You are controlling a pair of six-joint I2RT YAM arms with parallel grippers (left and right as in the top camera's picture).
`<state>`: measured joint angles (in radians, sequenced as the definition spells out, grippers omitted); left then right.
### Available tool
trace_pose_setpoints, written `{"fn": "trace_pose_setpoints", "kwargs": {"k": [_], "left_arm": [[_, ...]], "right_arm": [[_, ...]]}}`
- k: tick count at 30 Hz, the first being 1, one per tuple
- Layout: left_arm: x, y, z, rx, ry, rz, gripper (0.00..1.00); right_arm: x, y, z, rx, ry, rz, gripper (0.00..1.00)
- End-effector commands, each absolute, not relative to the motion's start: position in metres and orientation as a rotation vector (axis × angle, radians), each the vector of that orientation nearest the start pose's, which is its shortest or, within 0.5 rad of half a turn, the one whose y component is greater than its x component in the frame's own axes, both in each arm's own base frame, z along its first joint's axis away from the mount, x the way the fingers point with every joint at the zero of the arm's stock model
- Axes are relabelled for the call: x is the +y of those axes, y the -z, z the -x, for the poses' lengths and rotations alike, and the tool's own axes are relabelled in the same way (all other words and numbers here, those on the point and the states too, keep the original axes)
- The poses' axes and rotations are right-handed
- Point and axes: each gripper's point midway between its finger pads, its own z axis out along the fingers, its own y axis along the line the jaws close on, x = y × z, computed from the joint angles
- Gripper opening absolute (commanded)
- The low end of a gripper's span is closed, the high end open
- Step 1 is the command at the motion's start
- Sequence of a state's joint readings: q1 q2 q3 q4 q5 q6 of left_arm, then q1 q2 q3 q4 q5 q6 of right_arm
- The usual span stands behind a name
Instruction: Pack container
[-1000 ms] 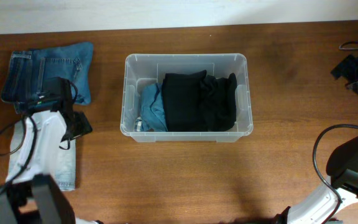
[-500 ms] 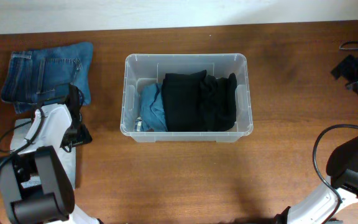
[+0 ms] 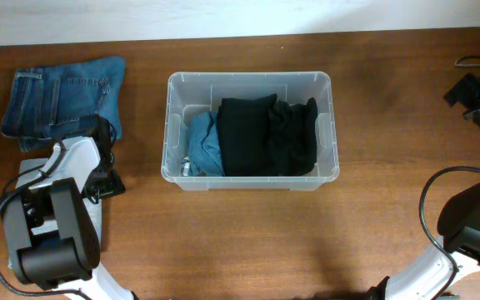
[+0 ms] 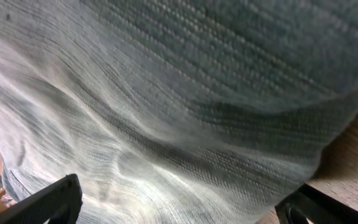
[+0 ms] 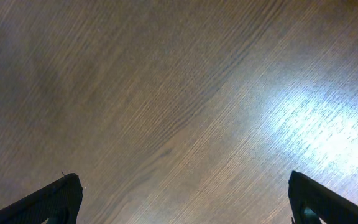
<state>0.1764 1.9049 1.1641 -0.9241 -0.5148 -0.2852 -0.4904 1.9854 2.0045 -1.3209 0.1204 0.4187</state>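
Observation:
The clear plastic container (image 3: pixel 249 76) stands mid-table. It holds a black garment (image 3: pixel 267 137) and a light blue garment (image 3: pixel 205 147). Folded dark blue jeans (image 3: pixel 61 98) lie at the far left. Pale washed jeans (image 3: pixel 88 225) lie in front of them, partly under my left arm. My left gripper (image 3: pixel 100 165) is open just above the pale jeans. In the left wrist view the pale denim (image 4: pixel 166 112) fills the frame between the spread fingers (image 4: pixel 179 211). My right gripper (image 3: pixel 473 93) is at the far right edge, open over bare wood (image 5: pixel 182 202).
Brown wooden table (image 3: pixel 248 242). A strip of it shows beside the denim in the left wrist view (image 4: pixel 353 155). Black cables lie at the far right edge (image 3: pixel 477 60). My right arm's base (image 3: pixel 465 221) is at the front right.
My left arm has folded in closer. Its gripper has shifted slightly toward the front, over the pale jeans. The right arm and the container have not moved.

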Motion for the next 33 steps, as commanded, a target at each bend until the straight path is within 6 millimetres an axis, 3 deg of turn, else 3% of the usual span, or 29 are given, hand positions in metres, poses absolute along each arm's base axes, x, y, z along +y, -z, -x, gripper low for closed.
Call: {"fn": "trace_pose_setpoints", "kwargs": {"k": [1,13,21,23,26,29,31,33], "left_arm": [[0.142,0.0,-0.284,3.051,-0.844,0.702,0.98],[0.175,0.01,-0.261,3.067,-0.839,0.898,0.98],[0.18,0.016,-0.256,3.066,-0.723,1.007,0.97],[0.179,0.017,-0.256,3.068,-0.699,1.015,0.89],[0.178,0.018,-0.259,3.061,-0.679,1.022,0.68],[0.174,0.02,-0.261,3.061,-0.638,1.027,0.57],[0.174,0.02,-0.262,3.057,-0.63,1.028,0.38],[0.174,0.02,-0.264,3.053,-0.624,1.029,0.25]], "right_arm": [[-0.227,-0.178,-0.372,2.577,0.219,-1.298,0.98],[-0.227,-0.178,-0.372,2.578,0.219,-1.299,0.98],[-0.227,-0.178,-0.372,2.577,0.219,-1.298,0.98],[-0.227,-0.178,-0.372,2.577,0.219,-1.298,0.98],[-0.227,-0.178,-0.372,2.578,0.219,-1.299,0.98],[-0.227,-0.178,-0.372,2.578,0.219,-1.299,0.98],[-0.227,-0.178,-0.372,2.577,0.219,-1.298,0.98],[-0.227,-0.178,-0.372,2.577,0.219,-1.298,0.98]]}}
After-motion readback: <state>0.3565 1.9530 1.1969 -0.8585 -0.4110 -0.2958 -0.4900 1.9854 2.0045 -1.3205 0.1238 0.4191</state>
